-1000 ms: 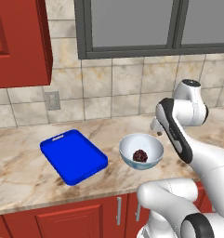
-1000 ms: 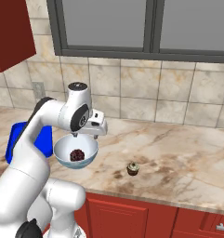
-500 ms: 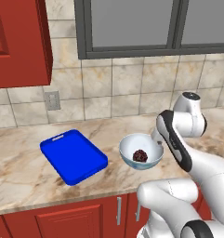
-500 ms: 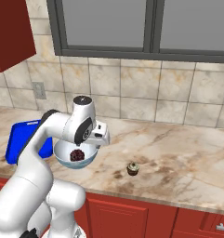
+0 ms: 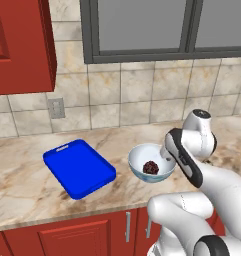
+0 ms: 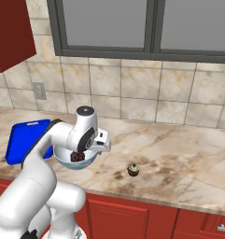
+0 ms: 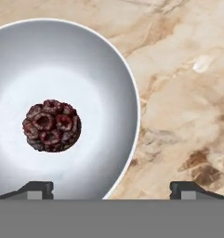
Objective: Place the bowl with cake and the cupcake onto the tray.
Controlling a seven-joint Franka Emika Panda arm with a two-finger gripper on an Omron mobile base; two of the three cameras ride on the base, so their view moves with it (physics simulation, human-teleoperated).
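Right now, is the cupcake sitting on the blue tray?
No. The cupcake stands on the bare marble counter, right of the bowl, while the blue tray lies left of it.

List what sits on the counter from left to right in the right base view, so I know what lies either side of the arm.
Tray → bowl with the cake in it → cupcake. The gripper is down at the bowl's right rim; in the hand view one fingertip is over the bowl and the other is over bare counter.
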